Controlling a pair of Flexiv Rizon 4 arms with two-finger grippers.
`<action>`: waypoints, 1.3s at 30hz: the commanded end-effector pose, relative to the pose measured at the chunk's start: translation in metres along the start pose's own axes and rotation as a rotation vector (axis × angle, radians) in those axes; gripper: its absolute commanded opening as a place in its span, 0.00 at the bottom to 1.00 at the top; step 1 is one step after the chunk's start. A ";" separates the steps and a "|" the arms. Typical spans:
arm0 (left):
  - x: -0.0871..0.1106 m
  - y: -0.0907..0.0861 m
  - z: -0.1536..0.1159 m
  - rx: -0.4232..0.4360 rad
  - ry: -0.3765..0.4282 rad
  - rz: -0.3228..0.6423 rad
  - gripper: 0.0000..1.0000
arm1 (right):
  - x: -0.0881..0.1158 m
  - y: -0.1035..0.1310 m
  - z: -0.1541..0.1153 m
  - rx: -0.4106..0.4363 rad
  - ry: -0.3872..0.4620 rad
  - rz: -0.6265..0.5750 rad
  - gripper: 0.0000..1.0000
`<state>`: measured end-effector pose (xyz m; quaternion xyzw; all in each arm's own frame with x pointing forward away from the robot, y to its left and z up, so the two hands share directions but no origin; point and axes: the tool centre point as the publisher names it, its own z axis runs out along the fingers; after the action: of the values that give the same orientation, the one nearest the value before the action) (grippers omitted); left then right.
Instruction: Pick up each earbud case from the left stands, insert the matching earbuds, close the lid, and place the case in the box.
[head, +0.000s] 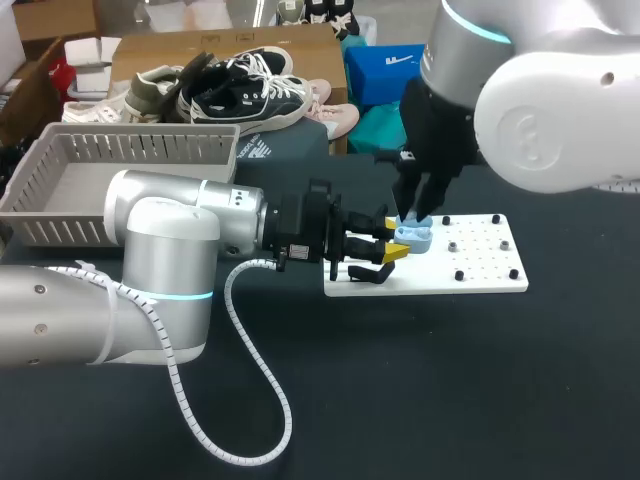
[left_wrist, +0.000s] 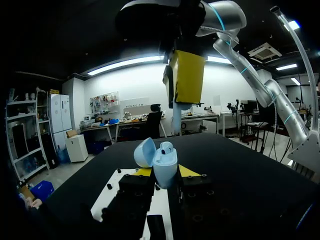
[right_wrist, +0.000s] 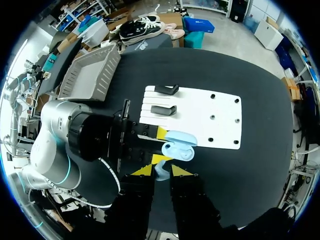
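While my left end effector (head: 385, 250) is clamping the pale blue plastic earbud case (head: 412, 237) over the edge of the white pegged board (head: 480, 272), lid hanging open, my right end effector (right_wrist: 161, 170) is pinching a pale blue earbud (right_wrist: 161, 174) directly above that case. A second earbud (left_wrist: 166, 147) is already sitting in one well. I'm judging that this insertion needs the stem lined up with the free well and a slow, straight descent. I should be letting go only once it is seated.

The black table (head: 450, 400) bears white board (head: 480, 270), grey basket (head: 150, 148).
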<state>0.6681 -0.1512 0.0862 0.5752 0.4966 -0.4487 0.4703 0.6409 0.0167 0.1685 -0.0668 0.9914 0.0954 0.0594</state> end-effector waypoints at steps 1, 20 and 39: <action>0.001 0.000 0.000 -0.001 -0.002 0.001 0.00 | -0.004 -0.002 0.007 -0.001 0.002 -0.002 0.00; 0.001 0.000 0.000 -0.001 -0.002 0.001 0.00 | -0.014 -0.004 0.019 0.005 0.027 -0.028 0.00; 0.001 0.000 0.000 -0.001 -0.002 0.001 0.00 | -0.017 -0.005 0.028 0.008 0.042 -0.022 0.00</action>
<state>0.6681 -0.1512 0.0862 0.5752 0.4966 -0.4487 0.4703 0.6582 0.0174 0.1435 -0.0789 0.9919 0.0905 0.0423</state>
